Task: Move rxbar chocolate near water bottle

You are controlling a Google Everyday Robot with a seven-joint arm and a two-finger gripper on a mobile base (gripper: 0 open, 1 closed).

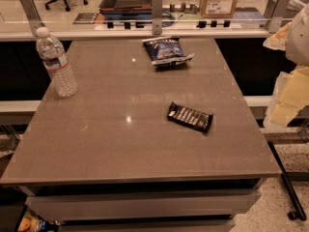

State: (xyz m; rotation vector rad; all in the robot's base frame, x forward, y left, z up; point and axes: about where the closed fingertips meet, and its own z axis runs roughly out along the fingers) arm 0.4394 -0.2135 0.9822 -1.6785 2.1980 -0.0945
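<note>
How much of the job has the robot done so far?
Nothing looks done yet. The rxbar chocolate lies on the table, right of middle, far from the water bottle at the left edge. Nothing is in hand: the end effector is beyond the table's right side. Left: grab, carry, set it by the bottle.

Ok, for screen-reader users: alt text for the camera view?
An rxbar chocolate lies right of centre on a brown table, apart from the water bottle standing at the left edge; a blue snack bag lies at the back. The gripper hangs beyond the table's right edge.
</note>
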